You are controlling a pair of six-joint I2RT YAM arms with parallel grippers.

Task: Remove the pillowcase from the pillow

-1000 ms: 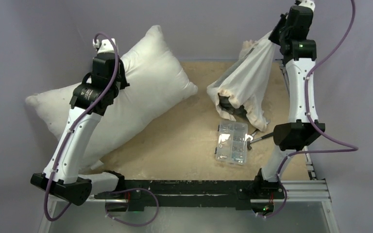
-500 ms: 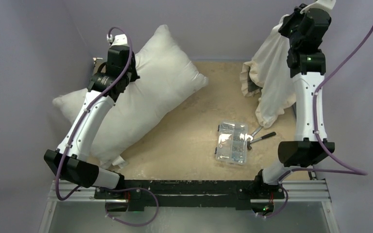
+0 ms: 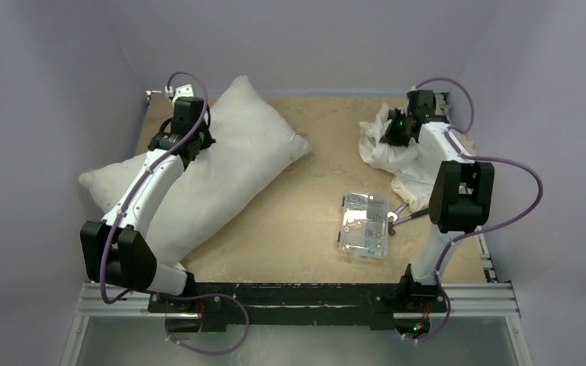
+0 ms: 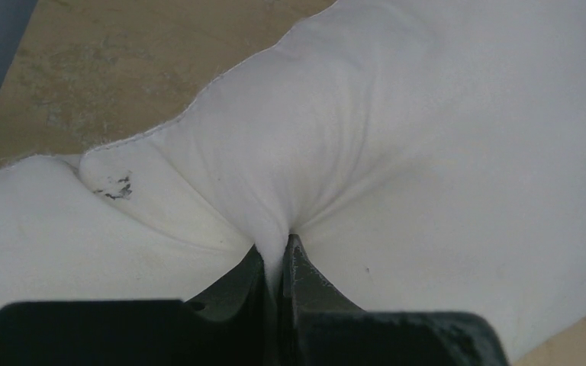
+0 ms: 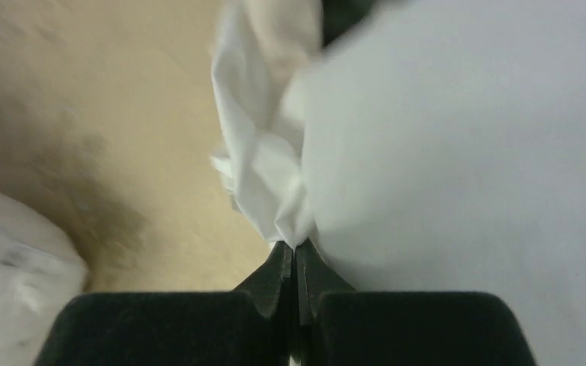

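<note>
Pillow point(image 3: 221, 164) fabric is being pinched at the far left of the table point(image 3: 297, 229). There the left gripper point(image 4: 277, 263) is being held clamped on a fold of the plain white cushion, with cloth puckering between the closed jaws. The left arm is being stretched diagonally from its near base to the far side, its wrist lying over the pillow's far half. The pillow is being rested slantwise across the left side, one corner reaching past the table's left edge. Right of centre, a clear plastic box point(image 3: 364, 223) and a dark-handled tool point(image 3: 410, 216) are being left untouched. At the far right, the pillowcase point(image 3: 400, 152) is being bunched in a crumpled white heap, well apart from the pillow, so the removal is being judged as essentially done. The right gripper point(image 5: 296, 255) is being pressed together on a wad of its white inside, the right arm folded with its elbow raised and its forearm reaching to the far side. For a clean release, the jaws are best opened only once the cloth is lying on the table. The gripper is then best lifted straight up so that no fold is being dragged toward the box.
</note>
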